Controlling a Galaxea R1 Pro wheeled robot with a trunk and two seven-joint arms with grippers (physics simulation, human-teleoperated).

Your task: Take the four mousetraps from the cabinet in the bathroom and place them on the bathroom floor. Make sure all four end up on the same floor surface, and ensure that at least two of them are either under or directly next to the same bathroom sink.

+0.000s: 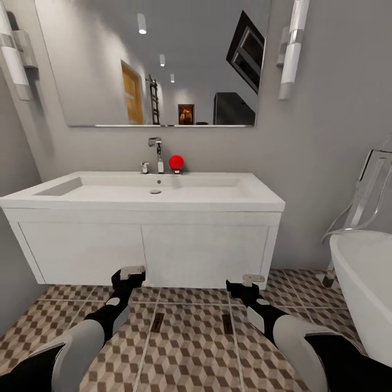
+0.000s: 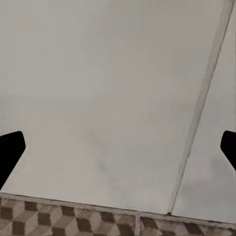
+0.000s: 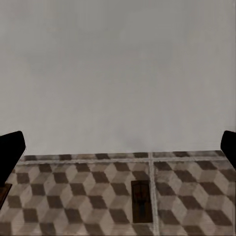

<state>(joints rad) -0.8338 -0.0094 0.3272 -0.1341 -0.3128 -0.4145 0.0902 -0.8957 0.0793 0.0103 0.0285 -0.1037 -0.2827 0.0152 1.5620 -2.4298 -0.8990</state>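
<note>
The white sink (image 1: 142, 197) hangs on the wall ahead, with a chrome tap (image 1: 157, 154). Below its basin is a flat white cabinet front (image 1: 147, 247) whose two doors are shut. Two dark-brown mousetraps lie flat on the cube-patterned bathroom floor (image 1: 190, 348) just in front of the sink, one (image 1: 158, 322) on the left and one (image 1: 227, 323) on the right. My left gripper (image 1: 132, 270) and right gripper (image 1: 253, 279) hover low before the cabinet front, both open and holding nothing. In the right wrist view, the right gripper (image 3: 118, 147) faces the white front, with a mousetrap (image 3: 141, 200) on the tiles. The left gripper (image 2: 118, 147) faces the door seam (image 2: 196, 113).
A white bathtub (image 1: 363, 283) with a chrome shower fitting (image 1: 366, 196) stands at the right. A red ball (image 1: 176, 162) sits on the sink's back ledge under a large mirror (image 1: 158, 60). A grey wall closes in on the left.
</note>
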